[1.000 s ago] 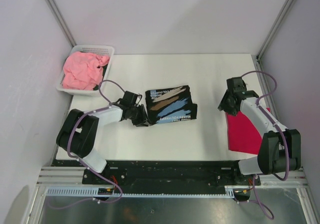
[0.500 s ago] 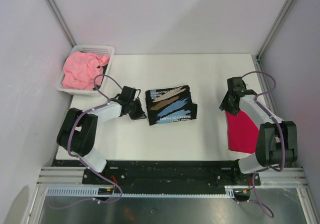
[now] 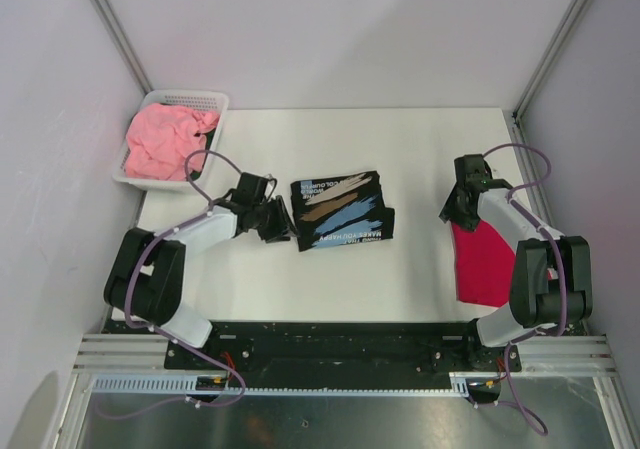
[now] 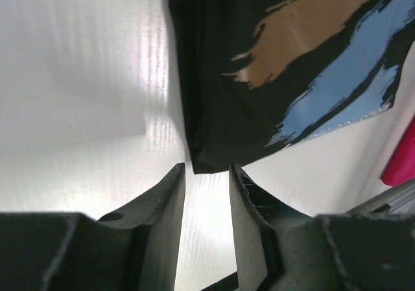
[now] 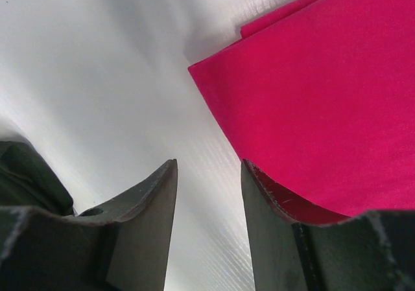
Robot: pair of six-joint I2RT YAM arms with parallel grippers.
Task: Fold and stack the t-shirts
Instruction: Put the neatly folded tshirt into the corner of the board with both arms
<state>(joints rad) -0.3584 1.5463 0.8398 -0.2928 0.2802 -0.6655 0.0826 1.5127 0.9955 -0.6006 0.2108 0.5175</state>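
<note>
With its jaws narrowly parted and empty, the left pincer (image 4: pixel 207 169) could catch only the top layer of the black t-shirt (image 4: pixel 217 103), undoing its fold.

Item: black t-shirt (image 3: pixel 341 212), folded.
Markings: two lines of small white lettering (image 3: pixel 318 184), one along the far edge of the tan-and-blue print (image 3: pixel 330 209) and one along its near edge, seen from above. Both can be read in part: 'WORLD' on the far one, 'MAKES YOU HAPPY' on the near one.
Other legible text, labels, brands or numbers: none in any view.
</note>
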